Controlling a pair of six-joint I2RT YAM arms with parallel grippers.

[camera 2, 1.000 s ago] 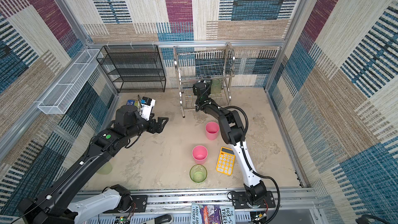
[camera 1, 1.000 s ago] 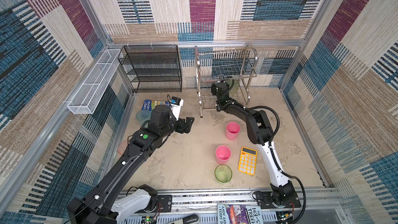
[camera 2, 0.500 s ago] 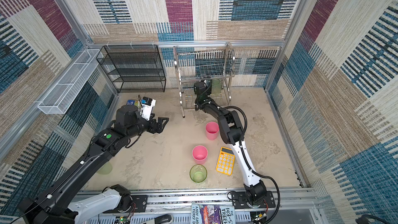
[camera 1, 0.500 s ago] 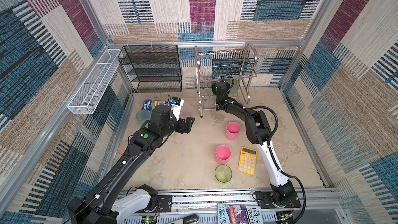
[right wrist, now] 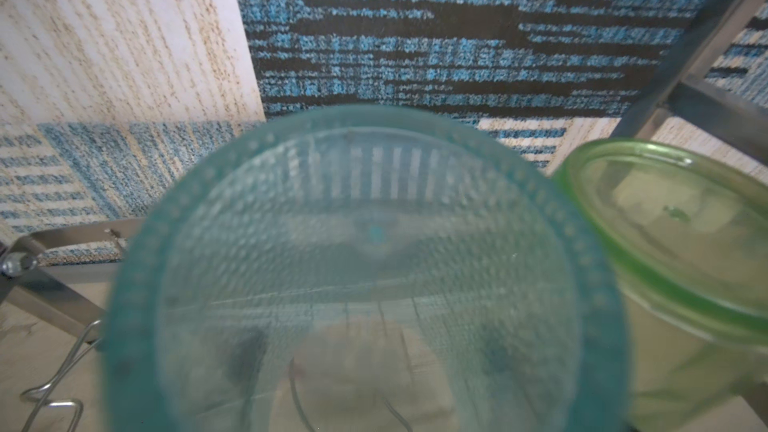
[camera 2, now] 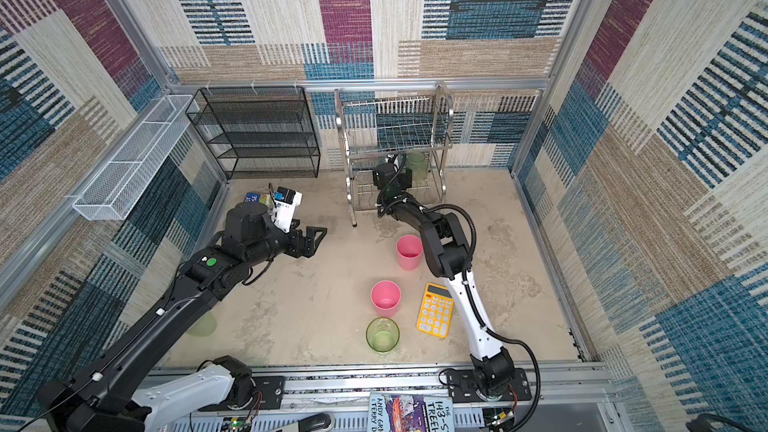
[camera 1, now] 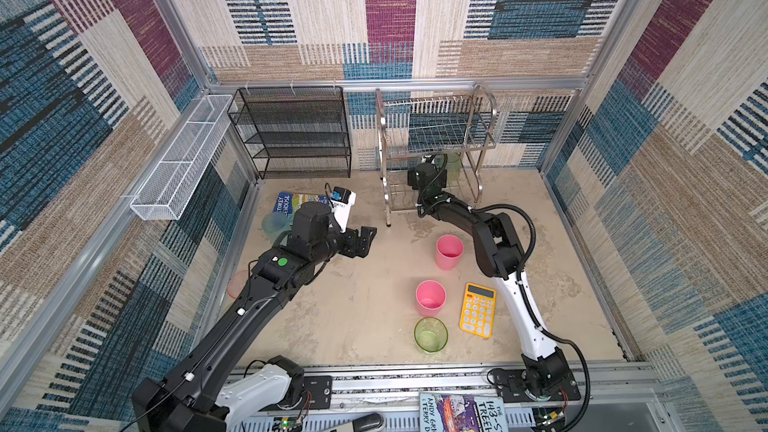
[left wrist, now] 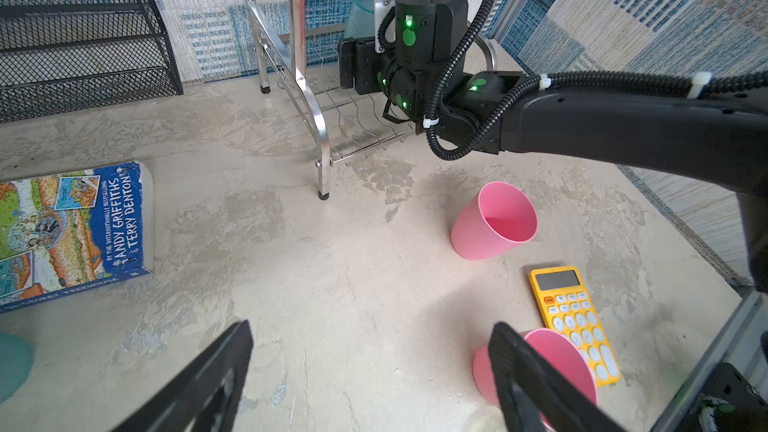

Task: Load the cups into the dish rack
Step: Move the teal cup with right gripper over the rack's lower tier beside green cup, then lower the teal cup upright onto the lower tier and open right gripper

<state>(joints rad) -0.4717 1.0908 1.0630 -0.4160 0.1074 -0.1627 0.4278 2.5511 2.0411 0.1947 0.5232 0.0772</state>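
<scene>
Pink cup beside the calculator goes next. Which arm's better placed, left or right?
Left. The left gripper is open, empty and faces that pink cup across bare floor. The right gripper is tucked into the dish rack, lower tier, at a teal cup.

Patchwork walls point(camera 1: 390, 14) of blue, maroon and beige enclose a mottled beige table point(camera 1: 353, 317); a black mesh shelf point(camera 1: 291, 130) stands at its far edge.

On the beige tabletop point(camera 1: 361, 326) stand the dish rack point(camera 1: 381, 151), book point(camera 1: 291, 203), calculator point(camera 1: 478, 310), pink, green and teal cups.
</scene>
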